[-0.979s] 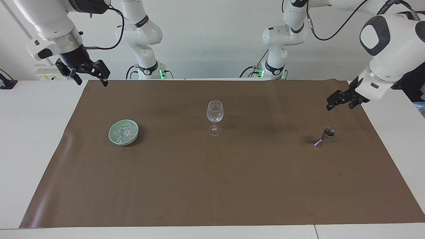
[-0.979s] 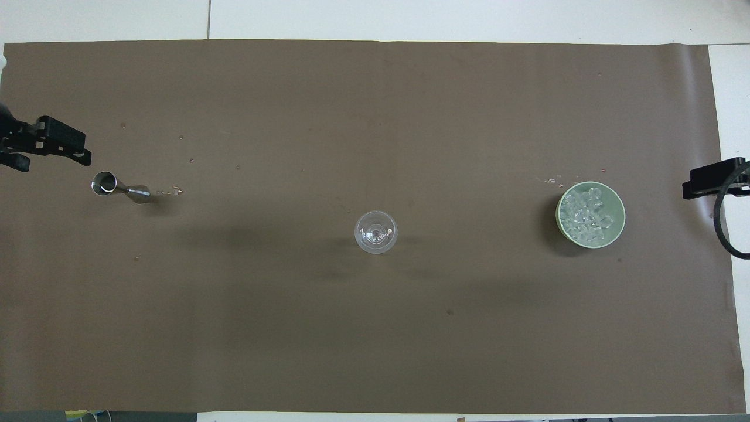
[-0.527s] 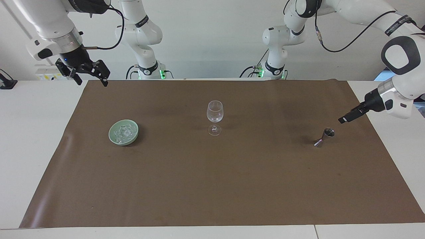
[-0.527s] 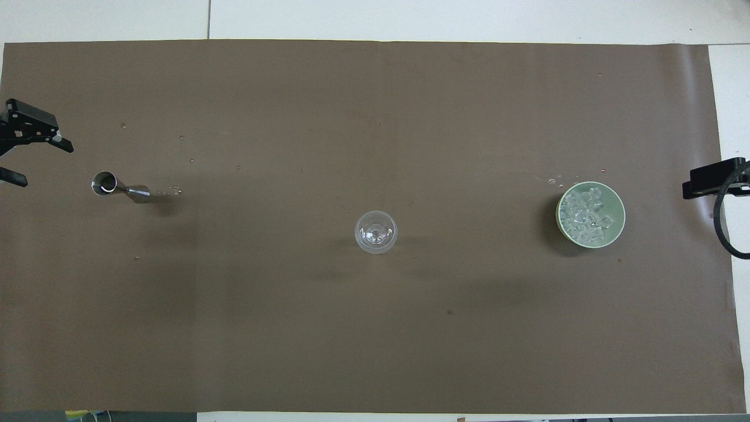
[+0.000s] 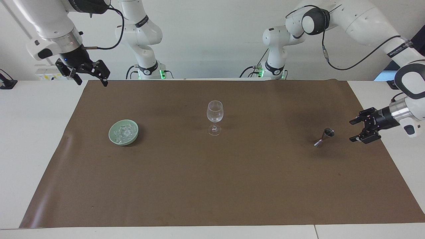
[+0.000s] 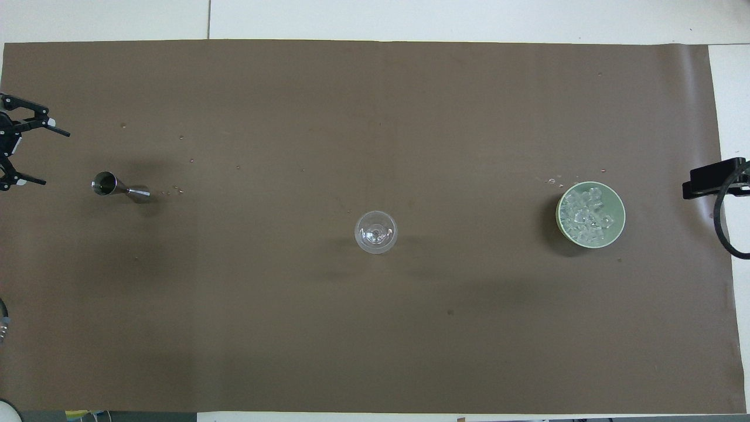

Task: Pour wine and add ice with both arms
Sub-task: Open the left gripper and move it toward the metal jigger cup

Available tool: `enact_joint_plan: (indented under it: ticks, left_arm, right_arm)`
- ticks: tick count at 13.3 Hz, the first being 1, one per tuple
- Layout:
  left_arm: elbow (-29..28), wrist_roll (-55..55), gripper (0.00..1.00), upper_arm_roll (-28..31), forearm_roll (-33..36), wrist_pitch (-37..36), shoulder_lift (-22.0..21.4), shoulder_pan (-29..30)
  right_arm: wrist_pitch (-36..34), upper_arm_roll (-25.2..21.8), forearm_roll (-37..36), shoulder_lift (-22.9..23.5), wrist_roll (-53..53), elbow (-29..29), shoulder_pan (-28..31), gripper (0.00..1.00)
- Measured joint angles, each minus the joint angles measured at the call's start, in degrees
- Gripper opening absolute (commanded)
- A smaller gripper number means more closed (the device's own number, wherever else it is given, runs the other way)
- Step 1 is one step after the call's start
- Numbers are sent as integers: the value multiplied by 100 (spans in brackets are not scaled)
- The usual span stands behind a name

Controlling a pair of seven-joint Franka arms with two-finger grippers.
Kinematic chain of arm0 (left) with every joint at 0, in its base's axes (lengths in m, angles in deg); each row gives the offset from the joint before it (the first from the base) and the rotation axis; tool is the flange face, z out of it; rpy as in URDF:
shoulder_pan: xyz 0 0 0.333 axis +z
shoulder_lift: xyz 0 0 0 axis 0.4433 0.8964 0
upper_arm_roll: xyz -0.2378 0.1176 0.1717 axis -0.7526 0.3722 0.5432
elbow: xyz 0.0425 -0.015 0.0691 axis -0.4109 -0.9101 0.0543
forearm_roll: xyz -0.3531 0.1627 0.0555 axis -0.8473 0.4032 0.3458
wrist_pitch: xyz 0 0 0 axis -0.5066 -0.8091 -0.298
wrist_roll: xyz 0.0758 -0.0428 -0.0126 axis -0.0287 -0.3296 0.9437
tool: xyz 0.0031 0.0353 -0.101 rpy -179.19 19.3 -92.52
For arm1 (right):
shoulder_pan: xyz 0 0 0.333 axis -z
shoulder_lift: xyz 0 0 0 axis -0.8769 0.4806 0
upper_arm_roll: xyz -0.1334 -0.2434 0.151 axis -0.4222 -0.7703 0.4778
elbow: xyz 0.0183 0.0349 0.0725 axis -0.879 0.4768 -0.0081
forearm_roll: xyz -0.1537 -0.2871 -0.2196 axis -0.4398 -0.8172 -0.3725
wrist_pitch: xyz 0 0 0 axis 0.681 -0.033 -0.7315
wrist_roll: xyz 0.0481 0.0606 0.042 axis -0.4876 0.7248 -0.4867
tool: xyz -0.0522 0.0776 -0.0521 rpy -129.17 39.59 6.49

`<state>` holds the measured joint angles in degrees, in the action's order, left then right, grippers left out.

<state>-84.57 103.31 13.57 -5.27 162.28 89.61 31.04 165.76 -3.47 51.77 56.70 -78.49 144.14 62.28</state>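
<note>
A clear stemmed wine glass point(image 5: 215, 114) point(image 6: 375, 232) stands upright mid-mat. A green bowl point(image 5: 123, 142) point(image 6: 620, 205) toward the right arm's end holds the ice point(image 5: 123, 132) point(image 6: 586, 215), a heap of clear cubes. A steel jigger point(image 5: 324, 137) point(image 6: 120, 187) stands toward the left arm's end. My left gripper point(image 5: 352, 131) point(image 6: 50, 158) is open, held above the table, pointing mostly down near the jigger, apart from it. My right gripper point(image 5: 93, 82) is open and empty, held high over the mat's corner by its base; one of its fingers point(image 6: 703, 183) shows in the overhead view.
A brown mat point(image 5: 212, 186) covers most of the white table point(image 5: 33, 132). A few small droplets or chips point(image 6: 173, 190) point(image 6: 552, 180) lie by the jigger, and some by the bowl.
My left gripper has dropped from above the jigger, turned to point mostly down, and now sits open beside it at the left arm's end. The right arm has not moved.
</note>
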Motion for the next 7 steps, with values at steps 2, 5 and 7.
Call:
enact_joint_plan:
  ticks: [2, 5, 7]
  left_arm:
    - [190, 462, 100, 20, -244, 144, 367, 186]
    - [371, 938, 100, 37, -798, 343, 736, 468]
    - [-32, 1244, 100, 73, -985, 527, 695, 588]
  right_arm:
    - [0, 0, 0, 0, 0, 0, 0, 100]
    - [0, 0, 0, 0, 0, 0, 0, 100]
    - [0, 0, 0, 0, 0, 0, 0, 100]
